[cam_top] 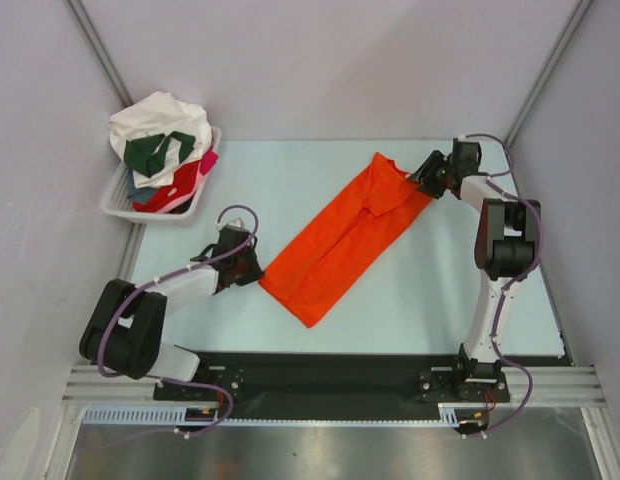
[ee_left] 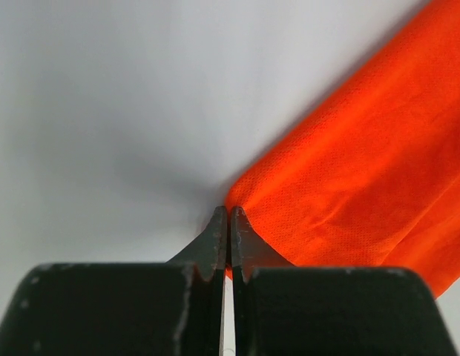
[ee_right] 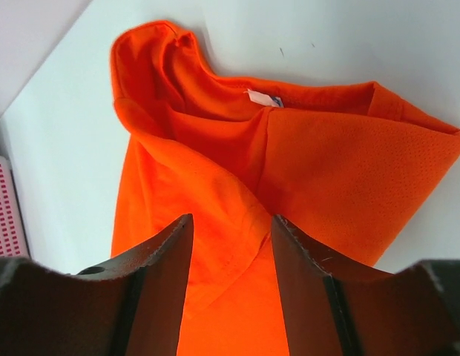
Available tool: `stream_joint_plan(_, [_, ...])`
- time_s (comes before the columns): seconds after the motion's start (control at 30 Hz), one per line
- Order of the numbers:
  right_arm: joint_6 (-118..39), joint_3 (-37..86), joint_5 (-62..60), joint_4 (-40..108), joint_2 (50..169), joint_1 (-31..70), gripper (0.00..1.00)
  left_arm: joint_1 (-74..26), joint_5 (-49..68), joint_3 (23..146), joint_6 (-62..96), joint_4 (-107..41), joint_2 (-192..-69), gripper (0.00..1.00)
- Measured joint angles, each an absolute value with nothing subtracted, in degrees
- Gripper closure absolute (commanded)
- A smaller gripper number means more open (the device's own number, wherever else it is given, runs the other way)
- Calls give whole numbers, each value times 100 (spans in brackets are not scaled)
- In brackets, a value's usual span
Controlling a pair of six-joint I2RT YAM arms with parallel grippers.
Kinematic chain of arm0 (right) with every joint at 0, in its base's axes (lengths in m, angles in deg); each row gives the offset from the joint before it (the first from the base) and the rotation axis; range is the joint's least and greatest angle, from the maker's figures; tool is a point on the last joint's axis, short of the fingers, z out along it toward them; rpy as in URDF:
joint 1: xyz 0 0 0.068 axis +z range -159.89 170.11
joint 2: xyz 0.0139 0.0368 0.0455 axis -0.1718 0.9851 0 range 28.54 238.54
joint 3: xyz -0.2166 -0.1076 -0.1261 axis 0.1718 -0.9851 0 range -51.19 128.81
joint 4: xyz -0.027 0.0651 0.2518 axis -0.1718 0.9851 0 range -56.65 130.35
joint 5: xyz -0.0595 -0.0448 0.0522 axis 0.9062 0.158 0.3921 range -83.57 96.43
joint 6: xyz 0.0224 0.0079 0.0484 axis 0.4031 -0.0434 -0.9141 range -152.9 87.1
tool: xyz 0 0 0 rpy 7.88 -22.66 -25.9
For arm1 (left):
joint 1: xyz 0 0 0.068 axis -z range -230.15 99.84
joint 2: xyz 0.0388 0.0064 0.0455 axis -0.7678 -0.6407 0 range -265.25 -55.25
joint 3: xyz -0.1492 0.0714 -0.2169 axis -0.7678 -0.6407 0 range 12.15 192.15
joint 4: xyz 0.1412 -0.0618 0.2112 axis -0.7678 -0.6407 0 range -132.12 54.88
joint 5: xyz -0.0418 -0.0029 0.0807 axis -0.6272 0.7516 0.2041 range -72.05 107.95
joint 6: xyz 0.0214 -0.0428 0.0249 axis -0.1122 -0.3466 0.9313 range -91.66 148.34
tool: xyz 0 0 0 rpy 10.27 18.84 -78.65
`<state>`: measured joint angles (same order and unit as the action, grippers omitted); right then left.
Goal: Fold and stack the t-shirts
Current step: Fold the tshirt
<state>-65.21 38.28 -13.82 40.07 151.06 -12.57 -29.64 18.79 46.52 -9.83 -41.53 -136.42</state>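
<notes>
A bright orange t-shirt (cam_top: 345, 240) lies on the table, folded into a long strip that runs diagonally from far right to near left. My left gripper (cam_top: 255, 268) sits at the strip's near left corner. In the left wrist view this gripper (ee_left: 229, 213) is shut, with a sliver of the orange t-shirt (ee_left: 363, 170) pinched between the jaws. At the collar end my right gripper (cam_top: 422, 178) hovers. The right wrist view shows it (ee_right: 231, 222) open, jaws spread over the orange fabric (ee_right: 326, 170) and holding nothing. Further t-shirts, white (cam_top: 155, 115), dark green (cam_top: 150, 152), red (cam_top: 175, 190) and pink (cam_top: 208, 160), are heaped in a basket.
The white slatted basket (cam_top: 150, 218) stands at the far left corner of the pale table (cam_top: 420, 280). Grey walls close in the left, right and back. The arms' bases are bolted to a black rail along the near edge.
</notes>
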Motion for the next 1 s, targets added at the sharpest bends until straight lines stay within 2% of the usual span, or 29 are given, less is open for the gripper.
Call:
stream_joint_plan(0.1, [-6473,3828,-1401,4001,15257,-1215,49,-2962,1877,4619,-983,-4166,-13583,100])
stream_joint_plan(0.23, [-6410,3885,-1445,4007,15519,-1169,61,-2947,1877,4523,-1021,-4169,-13482,100])
stream_joint_plan(0.37, [-6412,3944,-1511,4020,15670,-1132,67,-2938,1858,4431,-1023,-4156,-13399,100])
stream_joint_plan(0.47, [-6412,3959,-1528,4009,15670,-1110,80,-2938,1809,4344,-1025,-4129,-13312,100])
stream_joint_plan(0.53, [-6406,3959,-1535,4014,15670,-1106,94,-2938,1779,4289,-1025,-4125,-13253,100])
stream_joint_plan(0.6, [-6410,3959,-1541,4014,15668,-1104,100,-2936,1770,4252,-1025,-4132,-13202,100])
stream_joint_plan(0.8, [-6480,3793,-1517,4049,15568,-1084,100,-2927,1766,4202,-1027,-4173,-13106,100])
stream_joint_plan(1.0, [-6856,2962,-1471,4003,14988,-1080,100,-2925,1770,4182,-1062,-4201,-13045,100])
